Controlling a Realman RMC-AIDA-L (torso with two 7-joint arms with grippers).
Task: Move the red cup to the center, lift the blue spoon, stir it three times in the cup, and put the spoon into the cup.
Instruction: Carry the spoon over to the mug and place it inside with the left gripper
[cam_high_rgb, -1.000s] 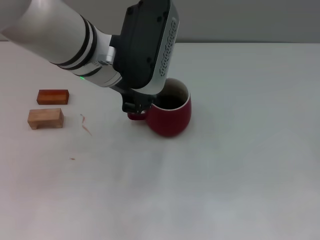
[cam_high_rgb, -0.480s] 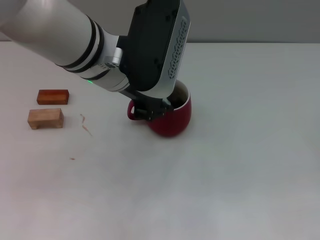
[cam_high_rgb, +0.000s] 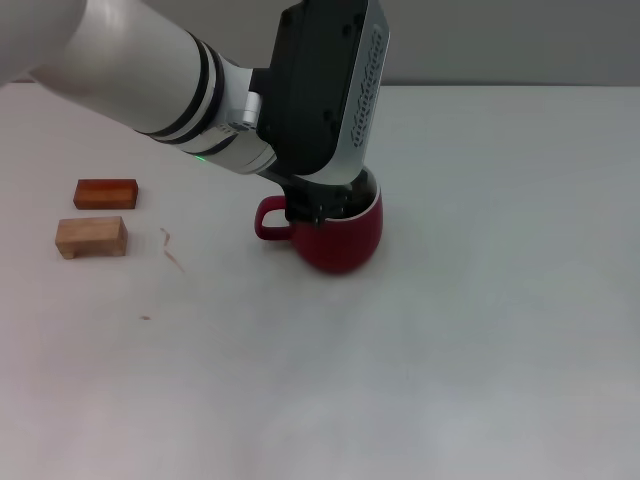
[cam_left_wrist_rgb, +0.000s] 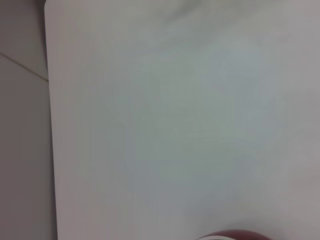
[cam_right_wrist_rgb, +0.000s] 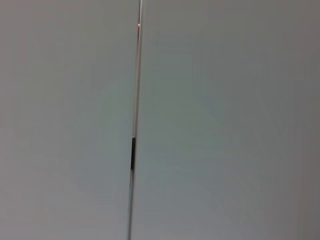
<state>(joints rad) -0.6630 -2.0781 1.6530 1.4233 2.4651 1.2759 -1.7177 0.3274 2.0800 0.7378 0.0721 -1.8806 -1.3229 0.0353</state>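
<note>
A: Where is the rounded dark red ceramic cup (cam_high_rgb: 340, 236) with the loop handle?

B: Near the middle of the white surface (cam_high_rgb: 480, 320), upright, its handle turned toward the robot's left. A sliver of its red body also shows at the edge of the left wrist view (cam_left_wrist_rgb: 232, 235).

A: And the left pincer (cam_high_rgb: 318, 212)?

B: It hangs right over the cup's mouth, at the rim on the handle side. The big black and grey wrist housing blocks most of the opening, so only a strip of the pale rim and dark inside shows. I cannot tell whether the fingers are apart, together or clamped on anything; the dark tip seems to sit at or just inside the rim, but the view there is poor.

A: The spoon?

B: I cannot see it in any view.

A: What else is around?

B: Two small blocks well off to the robot's left of the cup: a reddish-brown wooden block (cam_high_rgb: 105, 193) and, just in front of it, a pale tan wooden block (cam_high_rgb: 91, 237). Beside them lies a thin reddish scrap (cam_high_rgb: 172, 248).

A: The right pincer?

B: Not in view; its wrist camera shows only a plain grey wall.
</note>
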